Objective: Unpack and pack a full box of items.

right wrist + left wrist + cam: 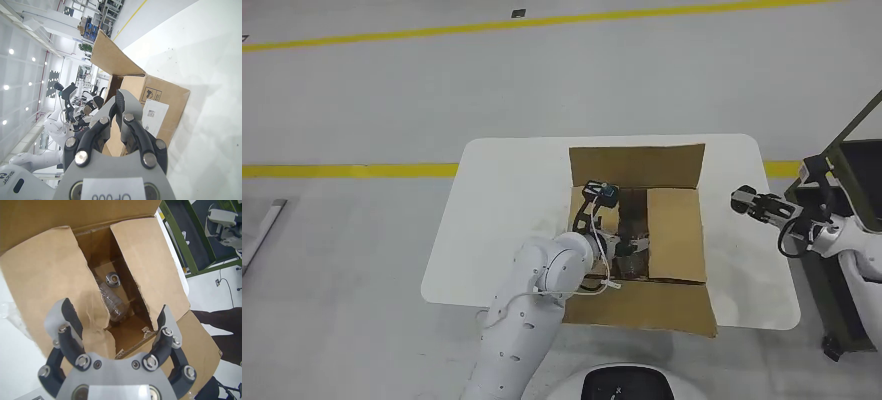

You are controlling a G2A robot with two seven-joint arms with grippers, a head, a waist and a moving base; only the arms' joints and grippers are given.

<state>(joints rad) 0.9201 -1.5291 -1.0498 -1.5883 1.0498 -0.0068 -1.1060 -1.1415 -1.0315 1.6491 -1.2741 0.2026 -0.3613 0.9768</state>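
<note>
Cardboard box (47, 266) holds clear bottle (113, 306), metal flange (113, 279). Left claw (115, 305) spread above opening; right claw (117, 96) closed, apart from box.

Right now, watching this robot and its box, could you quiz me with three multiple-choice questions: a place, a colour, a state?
1. Where is the left gripper? A) above the opened cardboard box B) on the floor C) behind the robot
2. The plastic bottle in the box is: A) red B) clear C) black
3. The right gripper is: A) wide open B) shut on a bottle C) shut, empty
Answers: 1 A, its open fingers frame the box's opening; 2 B, cardboard shows through it; 3 C, its pads meet with nothing between.
</note>
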